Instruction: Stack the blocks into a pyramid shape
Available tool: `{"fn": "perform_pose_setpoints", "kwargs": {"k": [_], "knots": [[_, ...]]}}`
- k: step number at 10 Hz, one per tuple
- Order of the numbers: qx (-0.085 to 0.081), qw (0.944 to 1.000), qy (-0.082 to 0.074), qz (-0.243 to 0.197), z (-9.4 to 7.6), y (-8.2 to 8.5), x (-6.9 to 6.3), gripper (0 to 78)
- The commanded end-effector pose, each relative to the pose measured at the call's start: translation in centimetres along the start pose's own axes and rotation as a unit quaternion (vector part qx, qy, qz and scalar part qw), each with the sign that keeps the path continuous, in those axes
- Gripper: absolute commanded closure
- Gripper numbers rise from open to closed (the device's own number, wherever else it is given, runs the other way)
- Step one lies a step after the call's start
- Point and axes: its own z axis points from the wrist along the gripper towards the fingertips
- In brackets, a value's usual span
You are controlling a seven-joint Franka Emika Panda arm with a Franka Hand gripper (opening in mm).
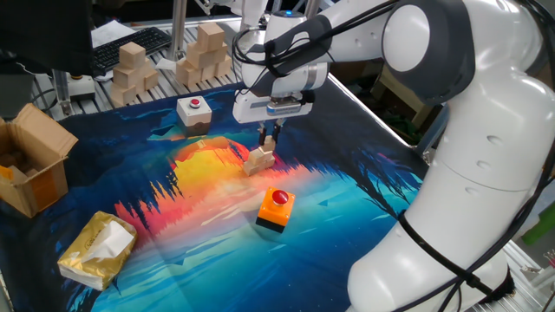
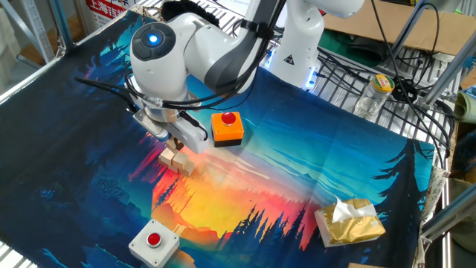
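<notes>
Tan wood is what matters here, and there is little of it showing. Working from the near edge of the bench in the view with the cardboard carton: a crumpled yellow packet (image 1: 97, 250) lies at about seven o'clock, an orange button box (image 1: 276, 209) sits near the middle, and just beyond it, toward eleven o'clock, a small cluster of blocks (image 1: 259, 159) rests on the bright patch of the printed cloth (image 1: 347, 199). In the other view the cluster (image 2: 177, 160) reads as two or three cubes touching in a row, with perhaps one on top; I cannot tell the count.

The hand (image 1: 270, 137) hangs directly above the cluster, its fingertips close together around something small and tan that looks like one more block, so I judge it to be clenched on a block rather than released.

To do this placement well, the carried cube should come straight down over the seam between two lower cubes, square to them, not overhanging one side. Descend slowly, since a slanted touch could shove the row apart. Let go only once the cube rests flat, then lift vertically so the fingers do not drag it.

Farther back, a white button box (image 1: 193, 110) sits at twelve o'clock, with larger pale blocks (image 1: 130, 69) piled behind.
</notes>
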Motion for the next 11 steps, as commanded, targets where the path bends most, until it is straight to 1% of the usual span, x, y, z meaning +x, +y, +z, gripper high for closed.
{"fn": "perform_pose_setpoints", "kwargs": {"k": [1,3,11], "knots": [[0.003,0.9999,-0.004,-0.013,0.51,0.42,-0.21,75.8],[0.002,0.9998,-0.004,-0.02,0.89,0.62,-0.53,75.8],[0.004,0.9992,-0.004,-0.039,0.75,0.74,-1.04,75.8]]}}
